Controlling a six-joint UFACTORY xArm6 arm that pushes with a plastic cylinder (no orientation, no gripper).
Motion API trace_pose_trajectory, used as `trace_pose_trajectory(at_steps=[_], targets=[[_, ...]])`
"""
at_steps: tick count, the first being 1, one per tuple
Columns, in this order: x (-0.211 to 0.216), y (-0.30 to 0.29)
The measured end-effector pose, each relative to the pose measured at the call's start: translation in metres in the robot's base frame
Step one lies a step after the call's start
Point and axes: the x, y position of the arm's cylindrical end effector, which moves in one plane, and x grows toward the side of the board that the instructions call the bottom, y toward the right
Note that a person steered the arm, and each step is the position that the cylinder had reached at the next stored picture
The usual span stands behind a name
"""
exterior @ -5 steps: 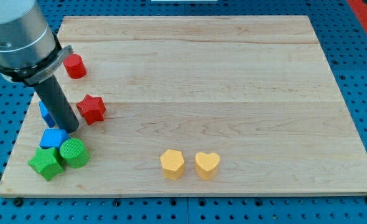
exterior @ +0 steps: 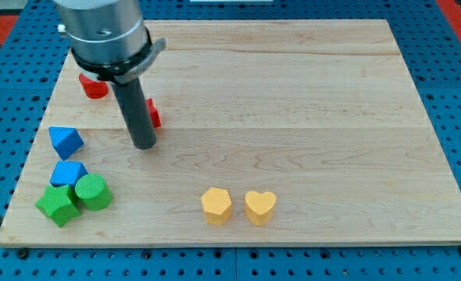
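Fingers: none on this arm, only a straight dark rod, so nothing to read as spread or closed. Rod's lower end, my tip, down on the wooden board in its left half, touching or just short of a red block that peeks out at the rod's right side; mostly hidden, shape not readable. Second red block, up near the board's top-left, partly covered by the arm's grey housing; shape also unclear.

Left of the tip, near the board's left edge: a blue triangular block. Below it, a tight cluster by the bottom-left corner: blue cube, green star-like block and green cylinder, all touching or nearly so.

Well apart, toward the bottom centre: yellow hexagonal block just beside a yellow heart, with a narrow gap between.

Bare wood across the whole right half and top centre. Blue pegboard surface around the board on all sides.
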Motion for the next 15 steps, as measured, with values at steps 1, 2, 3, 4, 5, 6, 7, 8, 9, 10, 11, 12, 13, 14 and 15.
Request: trace_pose_trajectory(at_steps=[1,2,3,4,5,6,7,8,9,10,11,12,13,14,15], targets=[[-0.035,0.014],[-0.043,-0.029],[-0.058,-0.066],[-0.057,-0.104],[-0.054,-0.127],[-0.055,-0.127],[-0.055,-0.115],[-0.055,-0.128],[-0.048,-0.136],[-0.043,-0.139],[-0.042,-0.153],[-0.042,-0.154],[-0.042,-0.154],[-0.038,-0.17],[-0.03,-0.172]])
